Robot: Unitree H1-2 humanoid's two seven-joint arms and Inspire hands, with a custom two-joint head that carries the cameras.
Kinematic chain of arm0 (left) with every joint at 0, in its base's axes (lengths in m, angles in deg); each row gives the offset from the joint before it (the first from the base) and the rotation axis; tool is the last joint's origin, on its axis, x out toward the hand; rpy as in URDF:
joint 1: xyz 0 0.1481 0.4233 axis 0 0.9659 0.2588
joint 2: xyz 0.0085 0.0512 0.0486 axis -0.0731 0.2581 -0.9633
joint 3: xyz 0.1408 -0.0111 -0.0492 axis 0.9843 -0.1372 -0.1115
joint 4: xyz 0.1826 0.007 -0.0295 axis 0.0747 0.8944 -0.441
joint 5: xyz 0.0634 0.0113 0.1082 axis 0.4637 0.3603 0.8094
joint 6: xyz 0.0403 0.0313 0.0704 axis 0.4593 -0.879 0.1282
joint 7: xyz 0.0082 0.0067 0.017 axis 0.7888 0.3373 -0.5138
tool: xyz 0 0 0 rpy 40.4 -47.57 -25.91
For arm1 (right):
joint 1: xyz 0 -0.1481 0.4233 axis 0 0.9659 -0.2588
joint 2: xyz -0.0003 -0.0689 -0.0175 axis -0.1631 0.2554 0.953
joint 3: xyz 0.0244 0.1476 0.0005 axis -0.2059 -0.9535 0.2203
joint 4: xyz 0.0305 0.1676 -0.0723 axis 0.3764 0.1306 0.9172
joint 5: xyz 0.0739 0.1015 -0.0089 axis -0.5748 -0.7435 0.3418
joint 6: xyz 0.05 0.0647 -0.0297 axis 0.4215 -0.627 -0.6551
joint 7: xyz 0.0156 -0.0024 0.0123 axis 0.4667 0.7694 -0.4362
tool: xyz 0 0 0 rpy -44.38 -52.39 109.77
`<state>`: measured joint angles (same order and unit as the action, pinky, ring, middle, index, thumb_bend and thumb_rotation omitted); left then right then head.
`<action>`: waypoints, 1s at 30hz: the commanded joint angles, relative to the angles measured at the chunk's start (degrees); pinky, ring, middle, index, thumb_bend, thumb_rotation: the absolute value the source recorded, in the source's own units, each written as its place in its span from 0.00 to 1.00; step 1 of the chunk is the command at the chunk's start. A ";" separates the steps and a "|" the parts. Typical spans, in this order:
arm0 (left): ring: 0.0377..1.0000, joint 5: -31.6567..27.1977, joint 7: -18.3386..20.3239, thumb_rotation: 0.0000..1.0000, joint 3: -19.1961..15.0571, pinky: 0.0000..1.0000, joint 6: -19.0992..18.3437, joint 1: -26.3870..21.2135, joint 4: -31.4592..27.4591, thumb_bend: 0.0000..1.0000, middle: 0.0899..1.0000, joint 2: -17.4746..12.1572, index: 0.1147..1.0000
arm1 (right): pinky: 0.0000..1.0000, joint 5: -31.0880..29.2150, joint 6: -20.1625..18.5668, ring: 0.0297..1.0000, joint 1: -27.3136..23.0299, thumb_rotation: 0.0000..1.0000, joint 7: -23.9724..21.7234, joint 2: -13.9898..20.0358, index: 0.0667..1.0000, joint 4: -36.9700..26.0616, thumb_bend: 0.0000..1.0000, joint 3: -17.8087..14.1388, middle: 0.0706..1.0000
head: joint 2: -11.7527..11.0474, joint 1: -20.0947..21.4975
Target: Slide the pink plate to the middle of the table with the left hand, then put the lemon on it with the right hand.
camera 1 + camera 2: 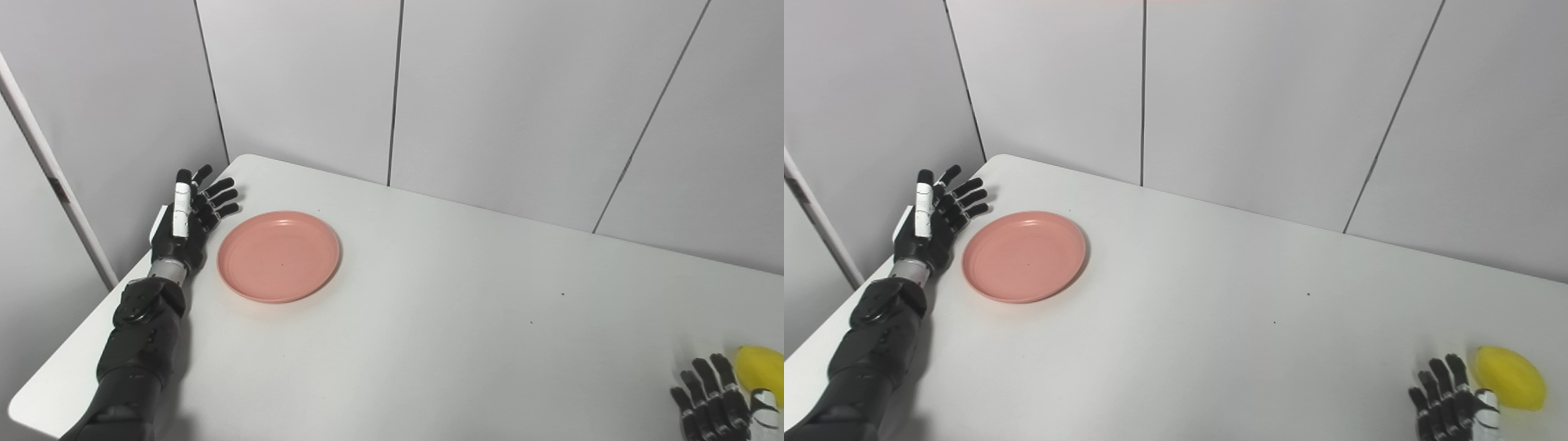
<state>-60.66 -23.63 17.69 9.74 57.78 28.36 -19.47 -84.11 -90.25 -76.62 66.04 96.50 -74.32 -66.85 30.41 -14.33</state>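
Observation:
The pink plate (278,255) lies flat on the white table (429,318), toward its far left. My left hand (190,217) is open with fingers spread, standing edge-on just left of the plate, a small gap between them. The yellow lemon (1511,377) lies near the table's front right corner. My right hand (1451,407) is open, fingers pointing up, just left of the lemon and close to it; it holds nothing. Only its upper part shows at the picture's bottom edge.
Grey wall panels (490,92) stand close behind the table's far edge. The table's left edge (67,352) runs diagonally beside my left forearm (138,343). A few tiny dark specks (561,294) dot the tabletop.

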 commanded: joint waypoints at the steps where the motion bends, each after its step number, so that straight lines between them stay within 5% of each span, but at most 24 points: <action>1: 0.77 -0.08 1.43 0.89 0.37 0.74 0.87 -0.23 0.38 0.93 0.74 -0.49 0.90 | 1.00 -0.25 -0.87 1.00 -0.36 1.00 -0.33 0.32 1.00 -0.96 0.57 -0.04 0.98 | 0.01 0.06; 5: 0.77 -0.47 2.94 0.90 0.54 0.74 1.23 0.05 0.97 0.92 0.74 -0.35 0.88 | 1.00 -0.07 -0.43 1.00 -0.51 1.00 -0.67 0.41 1.00 -0.54 0.58 0.05 0.98 | 0.07 0.13; 16: 0.77 -0.70 1.60 0.92 1.80 0.73 -4.38 4.61 -8.80 0.85 0.75 1.99 0.89 | 1.00 0.35 -0.60 1.00 -0.46 1.00 -0.41 -0.01 1.00 -0.98 0.63 0.60 0.97 | 0.44 0.91; 30: 0.75 3.13 -6.07 0.93 4.51 0.71 -13.75 9.70 -24.83 0.76 0.72 5.84 0.85 | 1.00 0.74 -0.26 1.00 -0.32 1.00 -0.86 0.14 1.00 -1.39 0.63 1.29 0.96 | 1.38 0.97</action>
<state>-58.23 -28.71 21.56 -2.36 67.13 5.60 -14.04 -83.50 -90.25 -76.73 65.89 96.39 -74.45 -65.85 31.73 -13.36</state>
